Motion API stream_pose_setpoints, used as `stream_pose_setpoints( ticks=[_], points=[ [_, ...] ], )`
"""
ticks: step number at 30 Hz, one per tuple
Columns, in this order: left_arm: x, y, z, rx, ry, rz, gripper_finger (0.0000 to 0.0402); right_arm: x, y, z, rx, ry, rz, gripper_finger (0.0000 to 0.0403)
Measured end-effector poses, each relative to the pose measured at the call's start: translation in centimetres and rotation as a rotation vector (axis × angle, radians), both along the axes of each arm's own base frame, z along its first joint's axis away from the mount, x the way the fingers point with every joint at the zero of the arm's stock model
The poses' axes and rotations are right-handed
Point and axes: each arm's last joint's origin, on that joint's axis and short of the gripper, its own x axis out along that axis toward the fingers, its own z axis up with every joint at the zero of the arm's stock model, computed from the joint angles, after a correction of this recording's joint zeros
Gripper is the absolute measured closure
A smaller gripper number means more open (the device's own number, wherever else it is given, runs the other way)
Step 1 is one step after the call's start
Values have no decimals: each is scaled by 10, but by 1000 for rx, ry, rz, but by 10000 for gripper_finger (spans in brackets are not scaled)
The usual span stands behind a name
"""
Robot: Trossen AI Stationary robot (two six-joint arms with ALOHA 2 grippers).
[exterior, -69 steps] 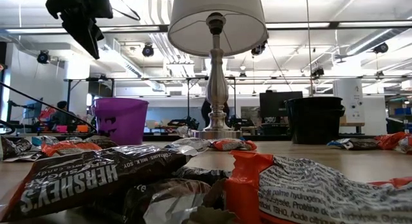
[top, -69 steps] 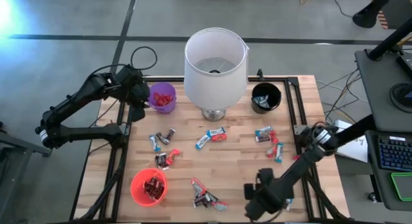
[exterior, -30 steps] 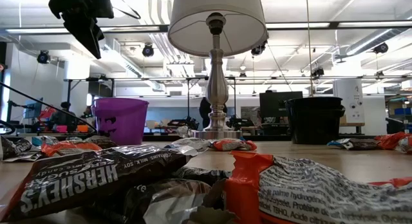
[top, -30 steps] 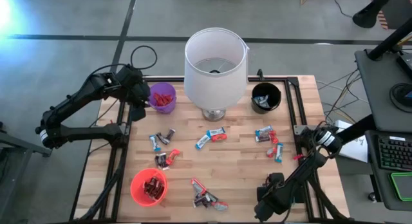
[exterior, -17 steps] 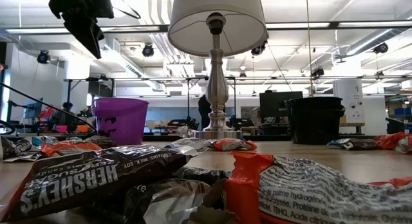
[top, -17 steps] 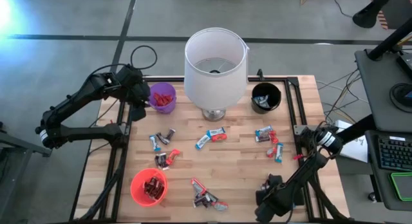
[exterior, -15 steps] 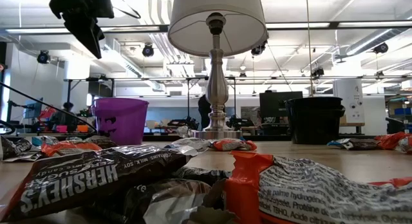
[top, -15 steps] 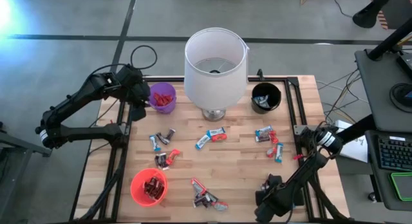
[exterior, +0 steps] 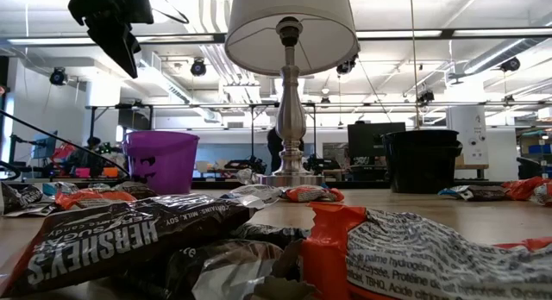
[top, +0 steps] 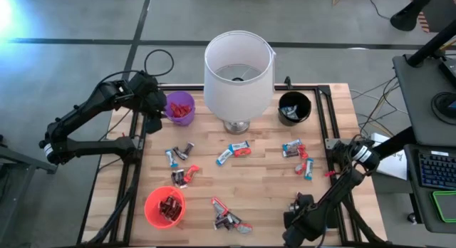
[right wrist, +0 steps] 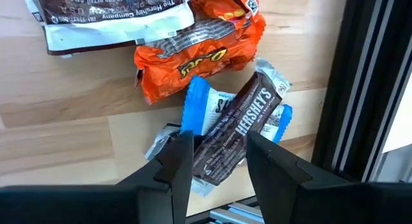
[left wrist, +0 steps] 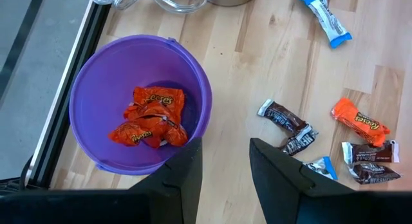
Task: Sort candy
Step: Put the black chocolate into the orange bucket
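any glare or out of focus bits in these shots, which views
High view: a bright flare in the top left corner, table evenly lit. Low view: the candy wrappers nearest the lens are soft, and the ceiling lights are blown out behind the lamp. Left wrist view: crisp on the purple cup.

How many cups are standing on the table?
3: purple cup at the far left beside the lamp, black cup at the far right, red cup at the near left edge.
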Motion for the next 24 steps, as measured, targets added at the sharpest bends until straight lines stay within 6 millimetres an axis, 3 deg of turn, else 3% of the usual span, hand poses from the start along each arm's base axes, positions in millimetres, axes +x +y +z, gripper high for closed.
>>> stream_pose_setpoints(
  ticks=[15, 24],
  points=[
    [0, 0, 0, -3, -1, 7, 290, -7, 2, -8, 6, 10, 17, 271],
    [0, 0, 0, -12, -4, 23, 290, -10, 5, -24, 67, -50, 37, 271]
  ],
)
